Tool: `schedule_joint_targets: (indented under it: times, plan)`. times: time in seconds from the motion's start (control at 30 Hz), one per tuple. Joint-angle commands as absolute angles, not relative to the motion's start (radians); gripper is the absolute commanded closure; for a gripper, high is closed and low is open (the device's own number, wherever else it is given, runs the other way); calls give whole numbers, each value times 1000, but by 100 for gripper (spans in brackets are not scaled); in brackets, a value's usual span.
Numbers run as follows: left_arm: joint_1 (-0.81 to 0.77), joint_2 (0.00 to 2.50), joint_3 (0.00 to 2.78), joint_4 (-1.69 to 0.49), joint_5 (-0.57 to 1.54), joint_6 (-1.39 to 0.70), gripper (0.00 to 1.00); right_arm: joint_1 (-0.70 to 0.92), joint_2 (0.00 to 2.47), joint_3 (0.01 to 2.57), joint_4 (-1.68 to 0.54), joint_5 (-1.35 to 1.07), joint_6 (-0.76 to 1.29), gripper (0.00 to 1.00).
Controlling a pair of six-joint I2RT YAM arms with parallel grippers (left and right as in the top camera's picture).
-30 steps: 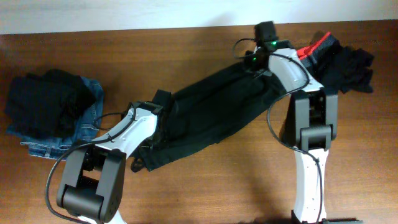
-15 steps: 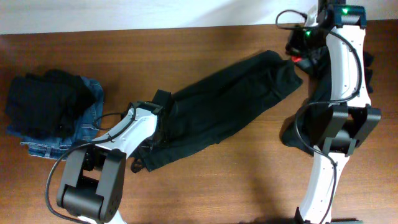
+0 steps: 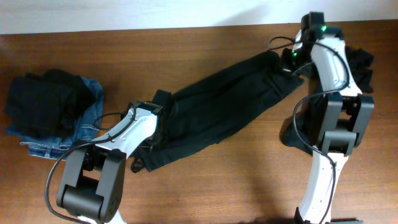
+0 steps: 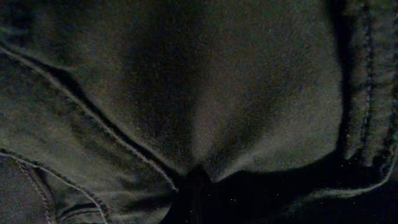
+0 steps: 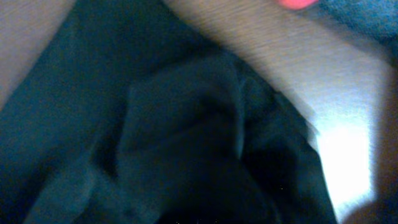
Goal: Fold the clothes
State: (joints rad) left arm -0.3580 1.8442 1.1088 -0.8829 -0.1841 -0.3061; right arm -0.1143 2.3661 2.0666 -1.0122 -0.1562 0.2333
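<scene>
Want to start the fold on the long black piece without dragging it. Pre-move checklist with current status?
1. Grip low end: left gripper shut on the black garment: ok, folds converge to a pinch in the left wrist view.
2. Grip high end: right gripper shut but not holding the upper-right end: not ok, though its wrist view is blurred.
3. Garment flat: not ok, creases along it and a bunched ridge near the right end.
4. Garment apart from the left stack: ok.
5. Garment end clear of the dark heap behind the right arm: cannot tell, the arm covers the gap.
</scene>
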Motion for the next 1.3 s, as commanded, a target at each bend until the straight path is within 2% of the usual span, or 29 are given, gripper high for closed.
schedule_joint_targets:
  times: [0.0, 0.2, 0.4, 0.43, 0.57, 0.63, 0.8, 0.9, 1.1, 1.27]
  plan:
    - [-355, 1868, 1098, -902, -199, -290, 100, -119, 2378, 1917, -825, -122, 286, 96]
    - [-355, 1868, 1098, -921, -199, -290, 100, -126, 2391, 1864, -697, -127, 318, 96]
    - [-355, 1868, 1098, -922, -202, -290, 100, -126, 2383, 1908, -730, -207, 235, 96]
    - [-355, 1868, 1098, -921, -204, -290, 100, -128, 2374, 1926, -746, -231, 234, 93]
    - [-355, 1868, 1098, -921, -214, -282, 100, -138, 2341, 2053, -846, -407, 168, 47]
    - [-355, 1868, 1098, -921, -217, -275, 100, -145, 2326, 2122, -920, -424, 160, 31]
    - [-355, 1868, 1102, -924, -217, -271, 100, -169, 2310, 2292, -1122, -422, 92, 6]
    - [-355, 1868, 1122, -929, -217, -271, 100, -203, 2310, 2356, -1200, -412, 81, 0]
    - [-355, 1868, 1226, -984, -217, -271, 100, -294, 2320, 2330, -1234, -411, 32, 1]
    - [-347, 1868, 1282, -1053, -251, -276, 100, -309, 2347, 2201, -1215, -413, 10, 1]
